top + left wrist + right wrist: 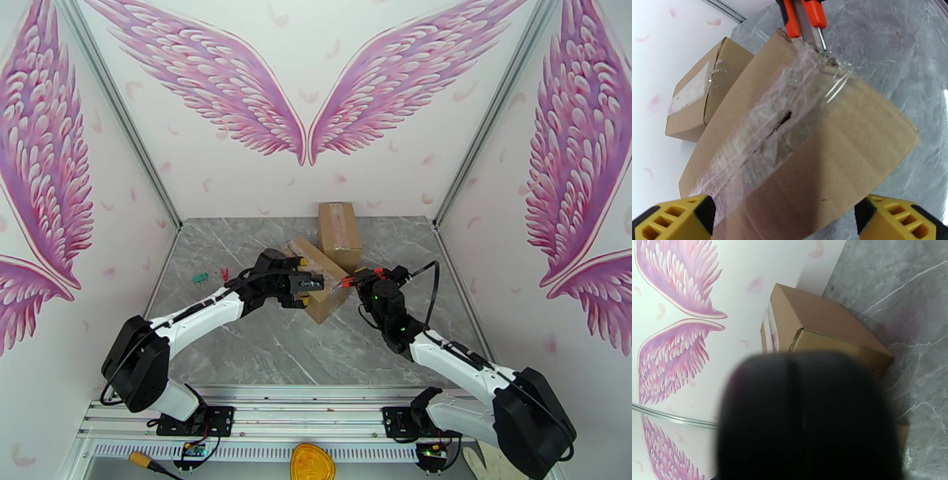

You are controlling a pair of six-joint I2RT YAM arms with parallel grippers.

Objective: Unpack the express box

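Clamping the taped box (821, 158) by its side edges, left tool (786, 216); right tool (362, 278) holds orange cutter (802, 15) at far edge.

White walls (308, 189) painted with pink feathered wings (229, 79) enclose the grey marbled surface (261, 347) beneath the jaws.
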